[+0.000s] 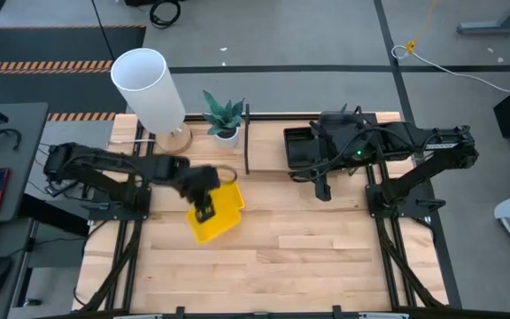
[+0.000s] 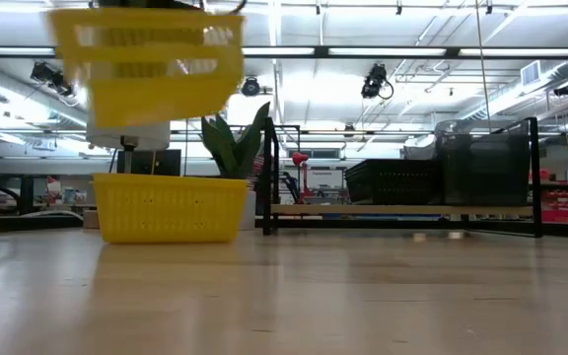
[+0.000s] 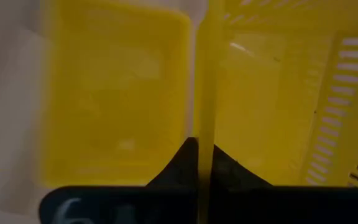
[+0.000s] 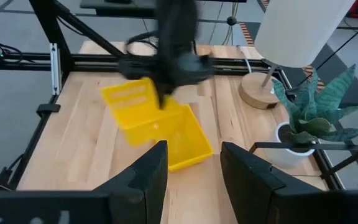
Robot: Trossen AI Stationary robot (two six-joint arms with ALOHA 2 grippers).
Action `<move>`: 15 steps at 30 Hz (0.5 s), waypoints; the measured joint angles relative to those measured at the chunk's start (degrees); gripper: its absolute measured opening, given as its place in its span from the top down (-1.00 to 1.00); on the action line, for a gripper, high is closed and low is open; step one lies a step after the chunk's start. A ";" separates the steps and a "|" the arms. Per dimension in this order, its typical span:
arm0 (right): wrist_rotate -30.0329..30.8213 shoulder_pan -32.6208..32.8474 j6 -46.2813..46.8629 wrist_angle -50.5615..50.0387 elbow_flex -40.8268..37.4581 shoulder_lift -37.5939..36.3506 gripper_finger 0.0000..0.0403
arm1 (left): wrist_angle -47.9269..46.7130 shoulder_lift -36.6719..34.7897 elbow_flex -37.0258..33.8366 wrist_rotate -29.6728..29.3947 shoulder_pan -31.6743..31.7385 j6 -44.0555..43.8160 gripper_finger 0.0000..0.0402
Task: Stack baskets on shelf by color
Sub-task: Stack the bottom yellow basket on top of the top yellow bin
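Left pincer (image 1: 204,210) clamped shut on a raised yellow basket (image 2: 146,61) left of centre; another yellow (image 2: 169,208) sat on table; right pincer (image 4: 194,163) half open, empty; black basket (image 2: 392,181) and grey basket (image 2: 483,163) already shelved.

Table front (image 1: 308,257) clear; lamp (image 1: 149,84), plant (image 1: 224,115) crowd shelf's (image 1: 248,142) left.

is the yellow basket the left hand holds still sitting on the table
No: in the low view the held yellow basket hangs well above the table, over a second yellow basket resting on the wood.
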 joint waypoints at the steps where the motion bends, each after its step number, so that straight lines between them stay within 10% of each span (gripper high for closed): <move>1: -0.17 0.00 0.06 0.15 0.00 0.00 0.24 | -0.74 0.29 1.03 -0.92 1.99 1.08 0.99; 15: -0.32 0.30 2.74 0.16 0.00 -0.02 0.24 | -5.78 14.04 5.86 -5.11 16.94 24.60 0.96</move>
